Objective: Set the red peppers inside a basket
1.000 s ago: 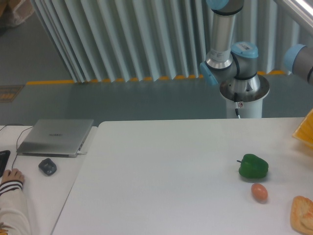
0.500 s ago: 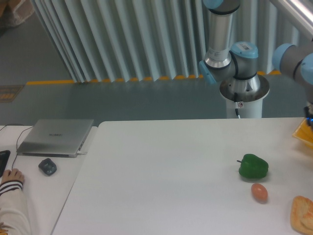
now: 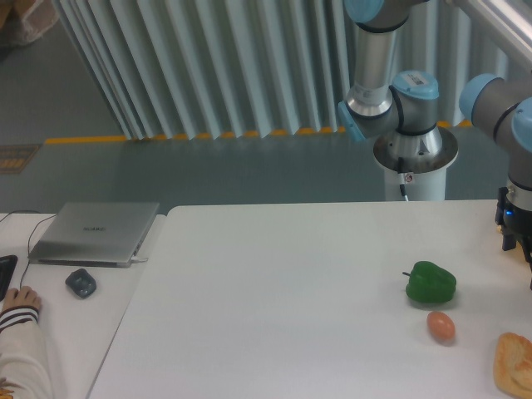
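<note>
Two surfaces stood side by side, and the view ran from left to right. On the smaller one at the left, a closed silver laptop [image 3: 94,232] lay near the far edge, with a dark mouse [image 3: 81,283] just in front of it. A person's hand [image 3: 20,298] in a striped cuff rested at the left edge, beside the dark corner of a device [image 3: 5,273].

The large white surface [image 3: 274,307] filled the rest of the view. Toward its right side sat a green bell pepper [image 3: 431,283], and close in front of it lay a small orange-brown egg-shaped thing [image 3: 441,326], apart from the pepper. At the near right corner, a flat tan bread-like piece [image 3: 515,366] was cut off by the frame.

Behind the far edge rose the robot arm [image 3: 391,100] on its round base. Its wrist came down at the right edge, where the dark tool [image 3: 519,237] was only partly in view; whether it was open or closed could not be told. No red pepper could be seen, but part of a yellow basket showed behind the tool.
</note>
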